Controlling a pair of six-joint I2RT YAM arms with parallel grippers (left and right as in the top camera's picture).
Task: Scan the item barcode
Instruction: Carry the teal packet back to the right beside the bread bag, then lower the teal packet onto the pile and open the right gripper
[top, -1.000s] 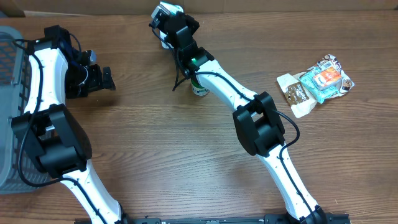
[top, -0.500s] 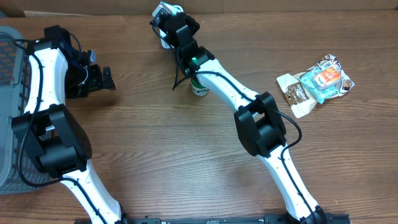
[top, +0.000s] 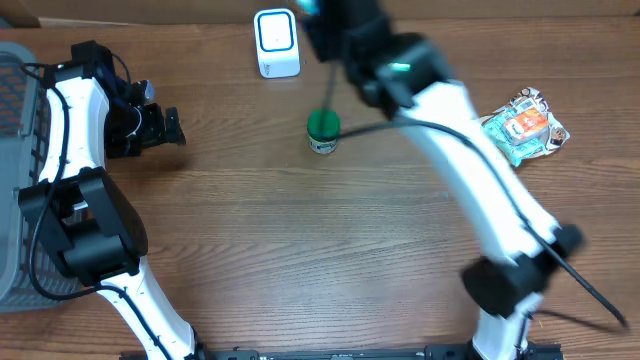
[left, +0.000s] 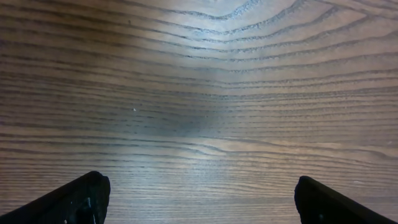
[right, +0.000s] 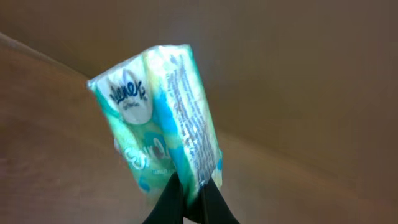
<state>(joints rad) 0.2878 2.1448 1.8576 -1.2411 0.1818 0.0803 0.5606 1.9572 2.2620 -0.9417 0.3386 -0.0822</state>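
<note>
Tissue pack (right: 158, 118), green and white, is pinched at its lower edge between the closed fingers of the right gripper (right: 189, 196). In the blurred overhead view it seems to sit just right of the white scanner (top: 276, 42). Left gripper (left: 199, 202) is spread wide and empty above the wooden table (left: 199, 93). Green-lidded jar (top: 323, 130) stands near the scanner.

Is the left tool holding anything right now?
No, the left tool stands wide open, and only the wooden table shows between its fingers.
</note>
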